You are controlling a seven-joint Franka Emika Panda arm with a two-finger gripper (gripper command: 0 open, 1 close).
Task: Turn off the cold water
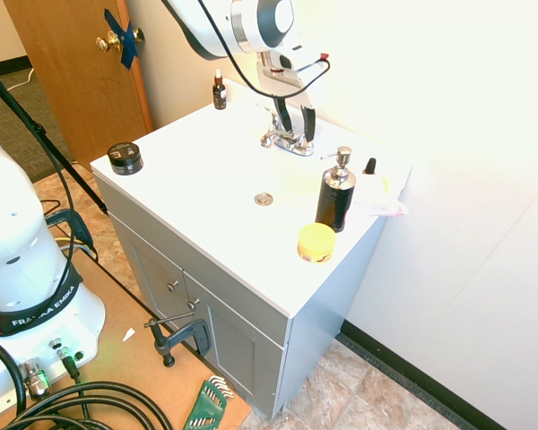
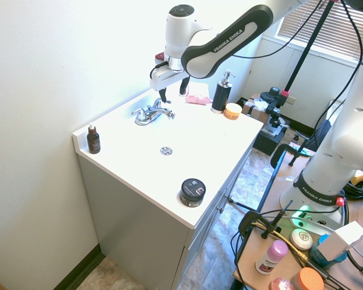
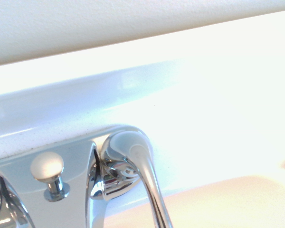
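Observation:
A low two-handle chrome faucet (image 1: 285, 140) (image 2: 150, 113) stands at the back of the white vanity top (image 1: 197, 179), against the wall. No water stream shows. My gripper (image 1: 295, 122) (image 2: 173, 92) hangs open just above the faucet's right-hand lever (image 1: 303, 145) (image 2: 167, 112), with a finger on either side of it and no visible contact. Up close, the wrist view shows that shiny lever (image 3: 133, 161) beside the faucet's small pull knob (image 3: 47, 168). The left-hand lever (image 2: 138, 115) stands apart from the gripper.
To the right of the faucet stand a black soap bottle (image 1: 335, 193) (image 2: 218, 96), a yellow round tub (image 1: 316, 242) and a pink cloth (image 1: 377, 208). A brown dropper bottle (image 1: 219, 91) is at the back left, a black jar (image 1: 125, 158) at the front left. The drain (image 1: 264, 199) lies mid-top.

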